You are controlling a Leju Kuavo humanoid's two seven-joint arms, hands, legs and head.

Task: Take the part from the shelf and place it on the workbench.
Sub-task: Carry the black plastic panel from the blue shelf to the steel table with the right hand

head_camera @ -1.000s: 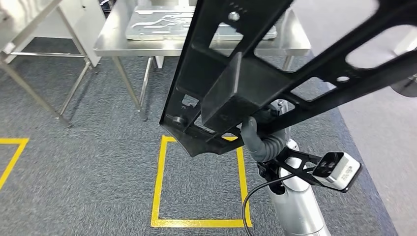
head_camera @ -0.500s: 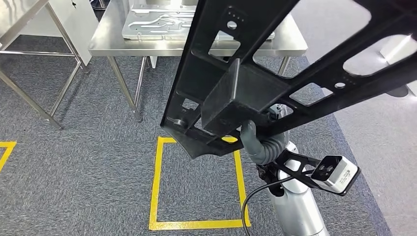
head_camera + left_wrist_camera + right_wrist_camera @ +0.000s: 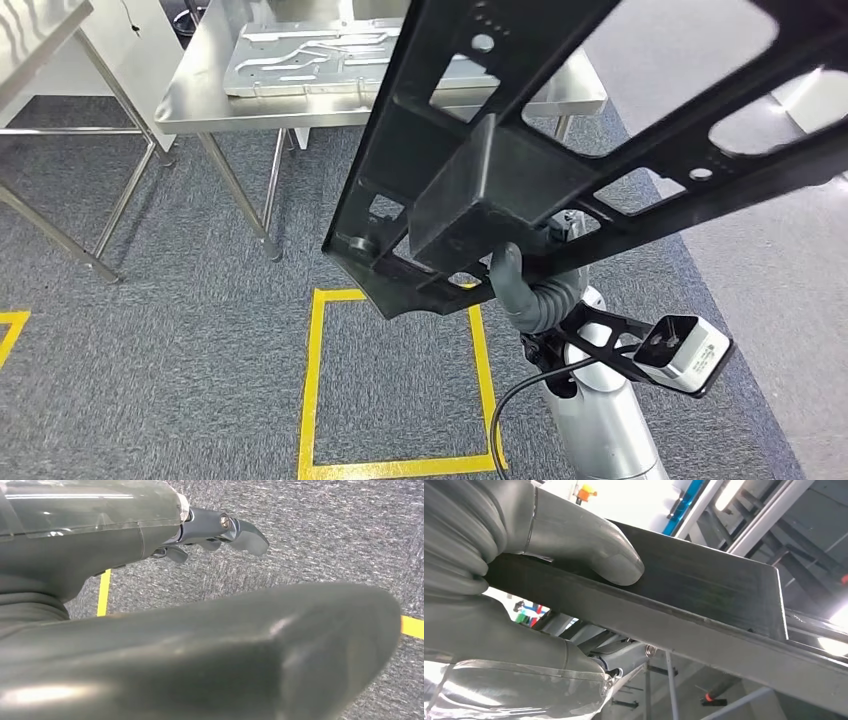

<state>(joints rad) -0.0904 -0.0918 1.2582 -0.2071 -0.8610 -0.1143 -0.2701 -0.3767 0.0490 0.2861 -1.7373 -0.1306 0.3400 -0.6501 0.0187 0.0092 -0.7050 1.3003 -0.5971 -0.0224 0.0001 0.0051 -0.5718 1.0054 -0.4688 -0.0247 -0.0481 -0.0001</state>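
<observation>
A steel workbench (image 3: 190, 95) stands on grey carpet floor (image 3: 150, 330) — a flat metal plate (image 3: 300, 60) with cut-out slots lies on its top. Yellow tape (image 3: 312, 380) marks a square on the carpet just before it.

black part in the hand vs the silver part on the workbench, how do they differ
The black part is a dark, matte open frame with cutouts; the silver part is a pale, shiny metal panel. The black part is held up off the floor, tilted, gripped by the right hand; the silver part lies flat on the workbench, untouched. Both are flat pieces with shaped openings.
</observation>
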